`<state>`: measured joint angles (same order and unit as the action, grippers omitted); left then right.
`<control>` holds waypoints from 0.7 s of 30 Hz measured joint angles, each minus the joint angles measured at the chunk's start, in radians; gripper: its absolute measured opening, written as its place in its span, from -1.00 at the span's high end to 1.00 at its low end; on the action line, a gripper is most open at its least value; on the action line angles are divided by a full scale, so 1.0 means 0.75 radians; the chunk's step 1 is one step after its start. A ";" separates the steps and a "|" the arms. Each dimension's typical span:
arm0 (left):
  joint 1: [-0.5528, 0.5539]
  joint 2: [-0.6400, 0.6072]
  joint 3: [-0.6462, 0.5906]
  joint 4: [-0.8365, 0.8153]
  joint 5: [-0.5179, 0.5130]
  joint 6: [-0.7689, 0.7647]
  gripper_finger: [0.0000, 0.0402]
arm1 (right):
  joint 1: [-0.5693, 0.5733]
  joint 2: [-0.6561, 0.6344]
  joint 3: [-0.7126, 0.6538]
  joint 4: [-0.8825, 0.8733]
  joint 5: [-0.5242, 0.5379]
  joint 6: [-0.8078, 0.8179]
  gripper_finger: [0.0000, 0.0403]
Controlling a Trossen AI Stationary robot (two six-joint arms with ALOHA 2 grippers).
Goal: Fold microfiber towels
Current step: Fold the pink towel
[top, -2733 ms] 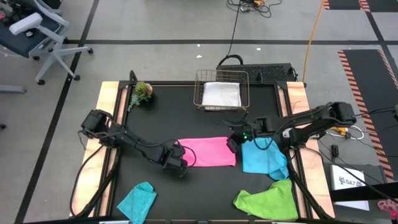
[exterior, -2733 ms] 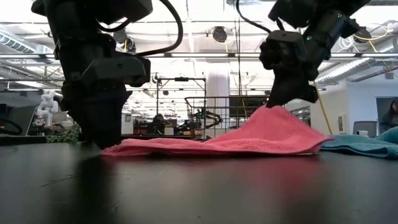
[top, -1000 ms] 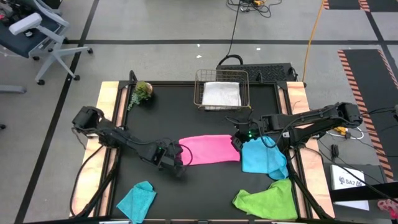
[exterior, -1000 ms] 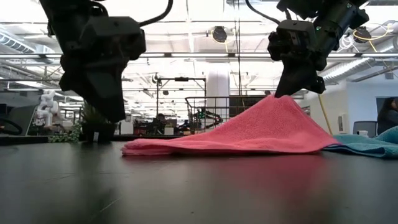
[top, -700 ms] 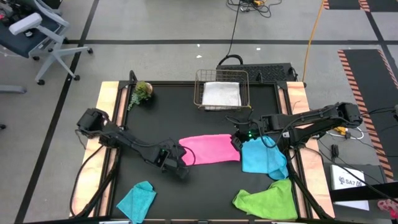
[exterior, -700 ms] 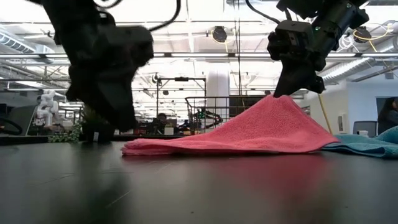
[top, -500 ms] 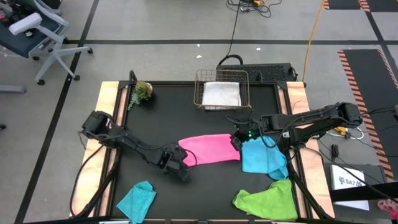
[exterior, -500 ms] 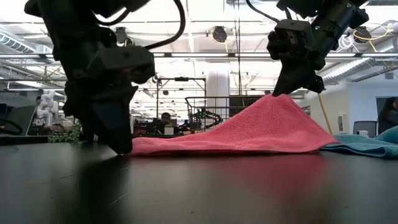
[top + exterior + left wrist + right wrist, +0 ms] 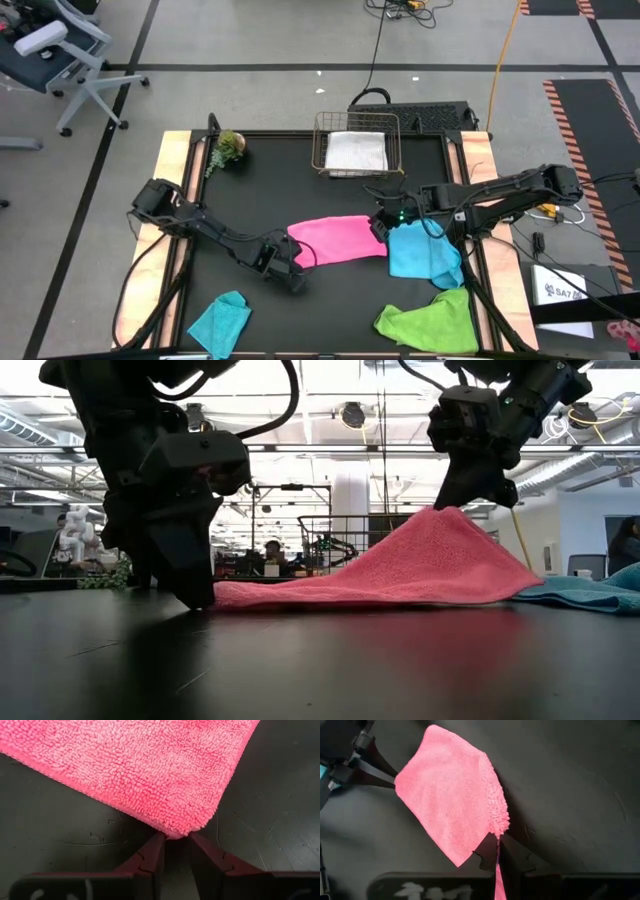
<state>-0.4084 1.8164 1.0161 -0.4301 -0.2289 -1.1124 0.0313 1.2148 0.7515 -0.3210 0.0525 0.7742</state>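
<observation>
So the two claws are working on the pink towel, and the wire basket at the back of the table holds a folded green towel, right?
Not quite. The towel in the wire basket is a white towel, as the high view shows; the lime green towel lies at the table's front. Both claws are indeed at the pink towel.

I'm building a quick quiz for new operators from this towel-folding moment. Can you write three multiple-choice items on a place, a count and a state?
1. Where is the white towel?
A. in the wire basket
B. under the plant
C. on the floor

2. How many towels lie outside the basket?
A. two
B. four
C. six

3. What is the right claw doing?
A. hanging open over bare table
B. shut on the pink towel, lifting one corner
C. holding the plant

Answers: 1 A, the high view shows it inside the basket. 2 B: pink, blue, teal, green. 3 B, the low view shows the corner raised.
</observation>
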 joint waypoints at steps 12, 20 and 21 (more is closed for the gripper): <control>0.004 -0.001 0.000 0.015 0.001 0.004 0.55 | 0.005 0.129 0.202 -0.017 0.032 0.026 1.00; 0.004 -0.001 -0.001 0.019 0.001 0.015 0.55 | 0.023 0.417 0.429 0.023 -0.063 -0.021 1.00; 0.004 -0.001 -0.001 0.019 0.001 0.019 0.55 | 0.023 0.452 0.466 0.024 -0.075 -0.033 1.00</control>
<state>-0.4053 1.8160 1.0153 -0.4160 -0.2283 -1.0983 0.0483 1.5538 1.1008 -0.3029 -0.0038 0.7493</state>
